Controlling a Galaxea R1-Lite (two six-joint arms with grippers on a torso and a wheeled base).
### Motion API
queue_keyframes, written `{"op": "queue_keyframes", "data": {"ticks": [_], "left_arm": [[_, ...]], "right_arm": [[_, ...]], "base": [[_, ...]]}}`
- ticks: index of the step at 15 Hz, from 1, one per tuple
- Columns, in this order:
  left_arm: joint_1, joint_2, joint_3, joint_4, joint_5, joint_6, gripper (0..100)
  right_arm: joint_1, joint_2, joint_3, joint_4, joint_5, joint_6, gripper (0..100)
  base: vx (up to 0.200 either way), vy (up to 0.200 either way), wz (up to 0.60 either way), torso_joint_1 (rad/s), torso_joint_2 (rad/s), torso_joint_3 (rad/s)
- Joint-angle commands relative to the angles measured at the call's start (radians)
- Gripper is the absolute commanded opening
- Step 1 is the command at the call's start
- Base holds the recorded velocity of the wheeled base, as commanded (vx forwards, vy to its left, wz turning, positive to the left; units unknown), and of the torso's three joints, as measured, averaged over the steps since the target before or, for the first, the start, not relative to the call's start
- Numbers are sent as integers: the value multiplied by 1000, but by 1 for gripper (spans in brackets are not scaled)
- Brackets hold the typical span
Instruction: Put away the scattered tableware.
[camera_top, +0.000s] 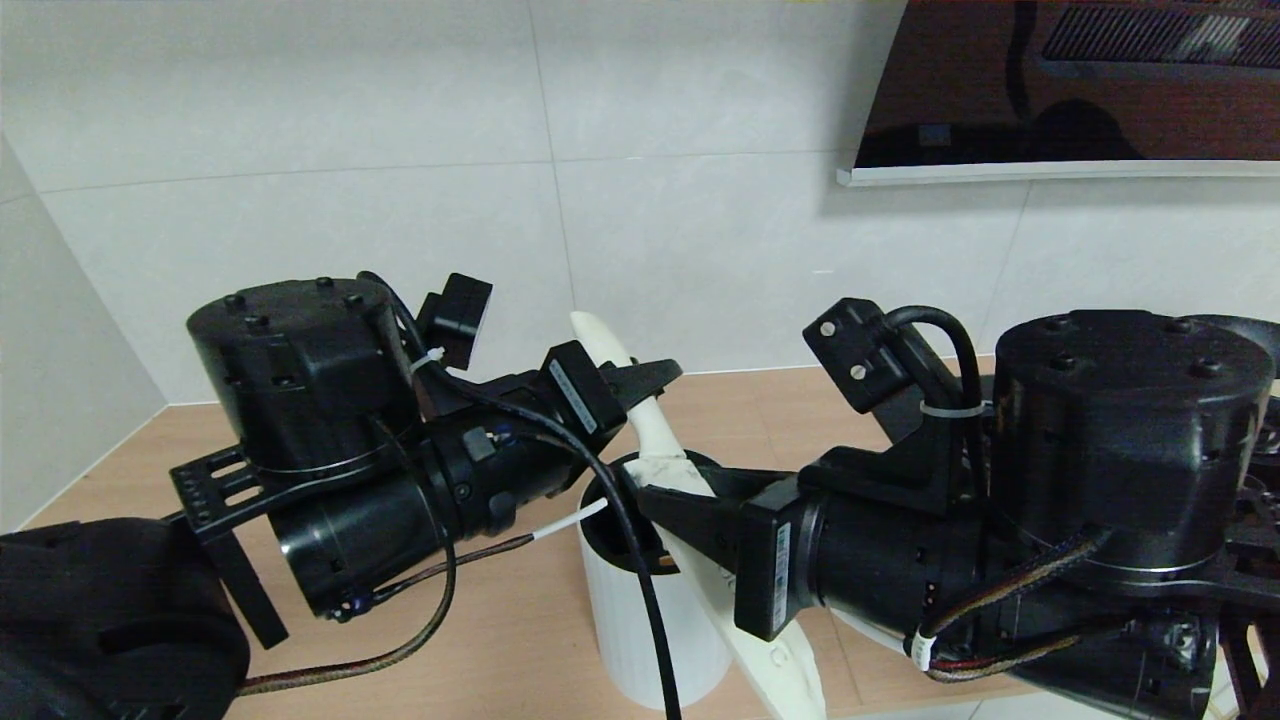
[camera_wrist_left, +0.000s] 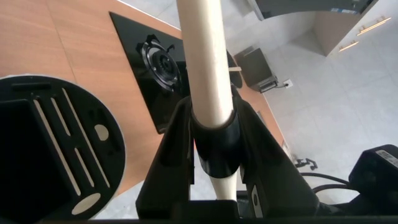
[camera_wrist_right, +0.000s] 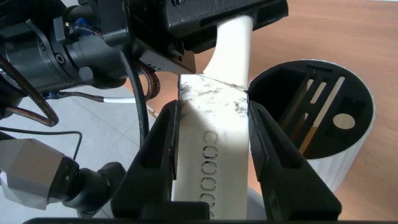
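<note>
The white knife (camera_top: 658, 440) hangs tilted near the top of the white holder (camera_top: 640, 620), with its low end closest to us. The right gripper (camera_wrist_right: 214, 155) is opening around its flat part with the holes. The left gripper (camera_wrist_left: 214, 143) pinches its round handle higher up. The holder stands on the wooden counter (camera_top: 500, 640). Farther back are a black stove (camera_wrist_left: 158, 62) and the tiled wall (camera_top: 700, 200)

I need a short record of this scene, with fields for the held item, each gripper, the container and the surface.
Held item: white knife, tilted, outside the utensil holder
Left gripper: shut on the knife's round handle
Right gripper: opening around its wider, perforated part
Container: white cylinder with black slotted insert, upright
Surface: wooden counter, with a gas stove on it
</note>
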Motion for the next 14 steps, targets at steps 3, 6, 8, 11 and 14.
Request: {"op": "queue_keyframes", "data": {"ticks": [3,6,8,11,14], "left_arm": [[0,-5,1,0,-1,-1,0],[0,-7,1,0,-3,-1,0],[0,-8,1,0,-3,-1,0],[3,-25,-7,6,0,4,0],[46,-77,-33,52,19,81,0]], "right_arm": [[0,2,0,0,-1,1,100],[-1,-2,0,0,1,1,100],[-4,-5,0,0,-1,1,100],[-33,-15,-1,0,-1,-1,100],[-113,-34,-10,0,2,-2,100]], "base": [[0,0,0,0,0,0],[0,0,0,0,0,0],[0,0,0,0,0,0],[0,0,0,0,0,0],[0,0,0,0,0,0]]}}
